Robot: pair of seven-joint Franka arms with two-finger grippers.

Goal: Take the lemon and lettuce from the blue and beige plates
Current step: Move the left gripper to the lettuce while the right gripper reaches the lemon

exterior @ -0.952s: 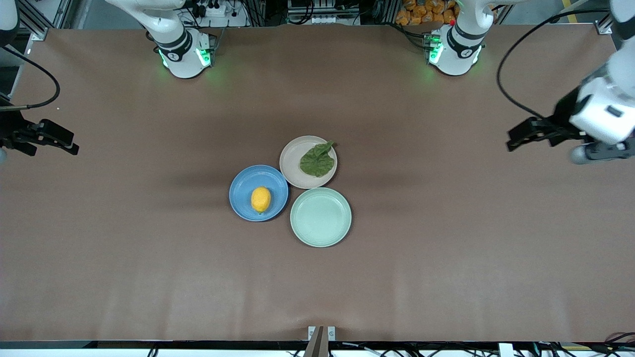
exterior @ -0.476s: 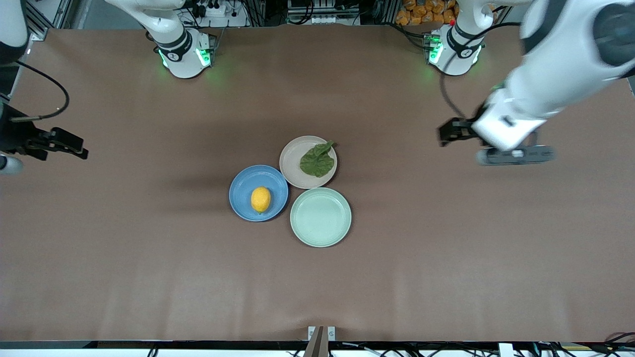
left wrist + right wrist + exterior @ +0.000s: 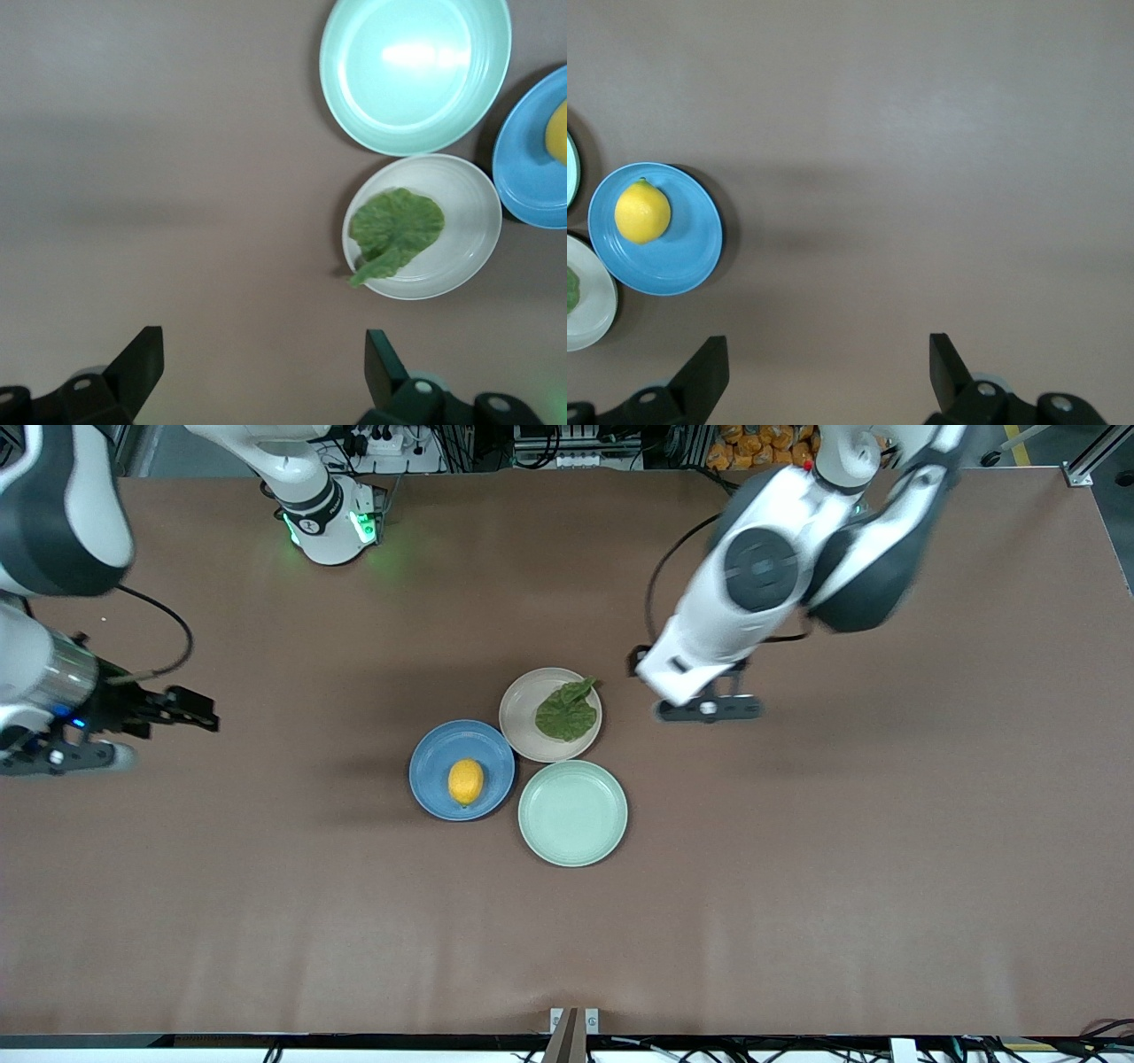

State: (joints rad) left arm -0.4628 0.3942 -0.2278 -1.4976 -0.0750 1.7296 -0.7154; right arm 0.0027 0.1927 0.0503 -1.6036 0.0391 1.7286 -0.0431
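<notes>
A yellow lemon (image 3: 466, 781) lies on the blue plate (image 3: 429, 762). A green lettuce leaf (image 3: 567, 710) lies on the beige plate (image 3: 519, 717), which touches the blue plate. My left gripper (image 3: 640, 662) is open and empty over bare table beside the beige plate, toward the left arm's end. The left wrist view shows its gripper (image 3: 261, 354) open, with the lettuce (image 3: 396, 226) on the beige plate (image 3: 469, 221). My right gripper (image 3: 199, 713) is open and empty over bare table, well off from the blue plate toward the right arm's end. The right wrist view shows its gripper (image 3: 826, 359), the lemon (image 3: 642, 212) and the blue plate (image 3: 682, 257).
An empty pale green plate (image 3: 573, 813) sits nearer to the front camera, touching the beige plate; it also shows in the left wrist view (image 3: 416, 71). The brown table (image 3: 797, 868) spreads wide around the plates.
The left arm has swung in from the left arm's end of the table to beside the beige plate. The right gripper has moved a little toward the plates. Lemon and lettuce have not moved.
</notes>
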